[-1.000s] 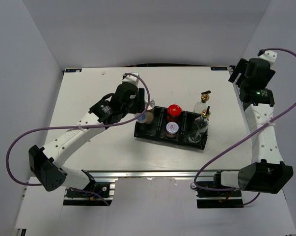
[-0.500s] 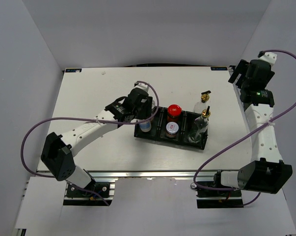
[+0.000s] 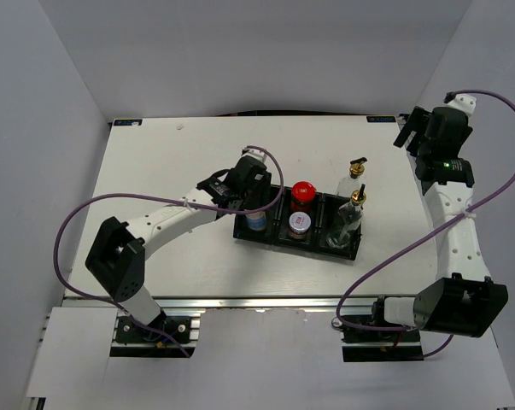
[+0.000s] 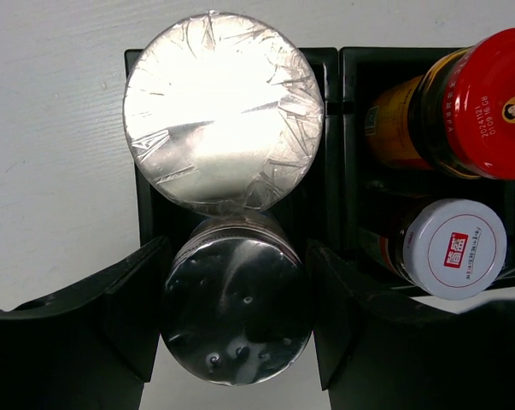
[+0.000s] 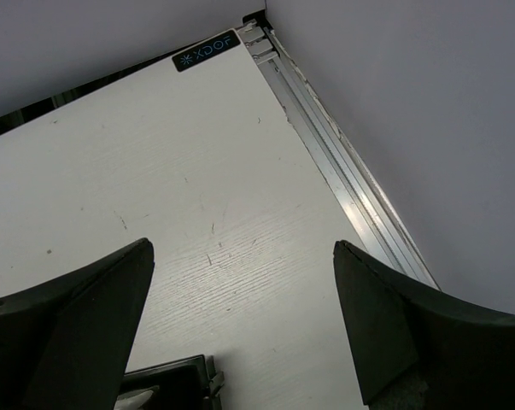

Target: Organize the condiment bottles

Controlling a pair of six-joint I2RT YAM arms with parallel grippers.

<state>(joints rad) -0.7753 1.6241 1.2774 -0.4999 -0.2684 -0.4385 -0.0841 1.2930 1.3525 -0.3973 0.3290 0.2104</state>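
From above, the left arm (image 3: 167,224) reaches across the table (image 3: 155,154) to the black tray (image 3: 270,242), with the left gripper (image 3: 254,212) low over the tray's left compartment. A silver-lidded shaker (image 3: 255,221) stands at the near end of that compartment. The middle compartment holds a red-capped jar (image 3: 302,193) at the far end and a white-lidded jar (image 3: 299,224) at the near end. A glass bottle (image 3: 351,219) with a gold spout stands upright in the right compartment. A second glass bottle (image 3: 352,178) stands at the far end of the same compartment. The right gripper (image 3: 411,128) hangs high at the far right edge of the table. In the left wrist view, the gripper's fingers (image 4: 129,325) sit against both sides of the silver-lidded shaker, clamping it. Just beyond it in the same compartment stands a film-wrapped shaker (image 4: 223,111). In the right wrist view, the right gripper is spread wide and holds nothing, above the table's far right corner.
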